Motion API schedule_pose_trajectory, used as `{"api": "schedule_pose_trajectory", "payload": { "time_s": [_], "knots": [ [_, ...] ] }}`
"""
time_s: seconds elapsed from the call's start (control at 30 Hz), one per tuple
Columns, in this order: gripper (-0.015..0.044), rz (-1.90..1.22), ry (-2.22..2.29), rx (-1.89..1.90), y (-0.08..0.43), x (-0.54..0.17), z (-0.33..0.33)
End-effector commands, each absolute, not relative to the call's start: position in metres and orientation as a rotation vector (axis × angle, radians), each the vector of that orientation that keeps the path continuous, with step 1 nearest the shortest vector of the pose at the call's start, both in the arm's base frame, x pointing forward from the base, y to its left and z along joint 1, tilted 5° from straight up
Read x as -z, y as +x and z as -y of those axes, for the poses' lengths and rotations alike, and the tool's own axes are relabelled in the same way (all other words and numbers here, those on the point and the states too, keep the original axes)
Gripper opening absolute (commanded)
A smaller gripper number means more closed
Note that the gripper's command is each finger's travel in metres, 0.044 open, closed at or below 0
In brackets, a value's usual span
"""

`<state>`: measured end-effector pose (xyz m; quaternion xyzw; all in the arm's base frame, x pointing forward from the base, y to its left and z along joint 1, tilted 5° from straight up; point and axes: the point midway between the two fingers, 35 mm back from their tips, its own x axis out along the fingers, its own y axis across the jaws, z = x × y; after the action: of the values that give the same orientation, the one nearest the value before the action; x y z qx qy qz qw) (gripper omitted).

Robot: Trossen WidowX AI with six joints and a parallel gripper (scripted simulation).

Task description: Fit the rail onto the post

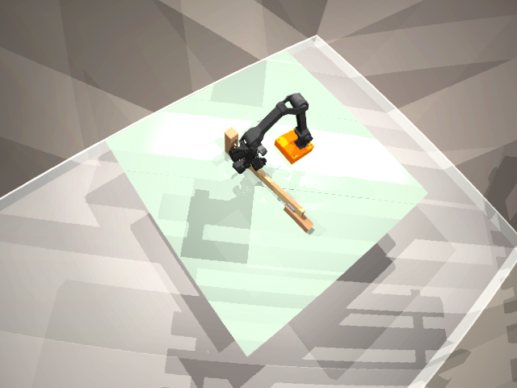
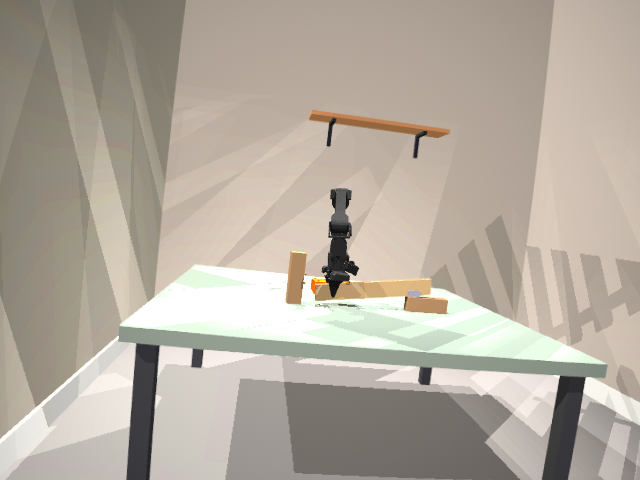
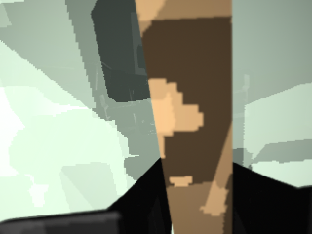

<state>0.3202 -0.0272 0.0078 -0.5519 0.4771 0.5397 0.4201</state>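
Note:
The wooden rail point(image 1: 277, 188) point(image 2: 382, 289) point(image 3: 190, 58) slopes gently. Its far end is at the grey bracket point(image 1: 290, 207) point(image 2: 413, 293) on the low footboard block point(image 1: 297, 218) point(image 2: 426, 305). Its near end is a little above the table and lower than the far end. My gripper point(image 2: 333, 294) point(image 3: 184, 162) is shut on the rail close to its near end, one finger on each side. The upright post point(image 1: 230, 140) point(image 2: 295, 279) stands left of the rail in the exterior view, with a small gap between them. Its small pegs point(image 2: 303, 282) face the rail. The holes are hidden.
The orange base block point(image 1: 285, 145) point(image 2: 314, 285) of the arm stands behind the rail in the exterior view. A wall shelf point(image 2: 379, 124) hangs high at the back. The pale green table point(image 1: 250, 292) point(image 2: 232, 330) carries everything, with patchy shadows across it.

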Motion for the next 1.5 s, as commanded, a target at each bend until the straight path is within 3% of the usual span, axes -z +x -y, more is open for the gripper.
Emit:
{"api": "schedule_pose_trajectory", "payload": {
  "time_s": [0.0, 1.47],
  "knots": [
    [0.0, -1.181, -1.385, -1.346, 0.324, -0.013, 0.026],
    [0.0, -1.181, -1.385, -1.346, 0.326, -0.035, 0.024]
  ]
}}
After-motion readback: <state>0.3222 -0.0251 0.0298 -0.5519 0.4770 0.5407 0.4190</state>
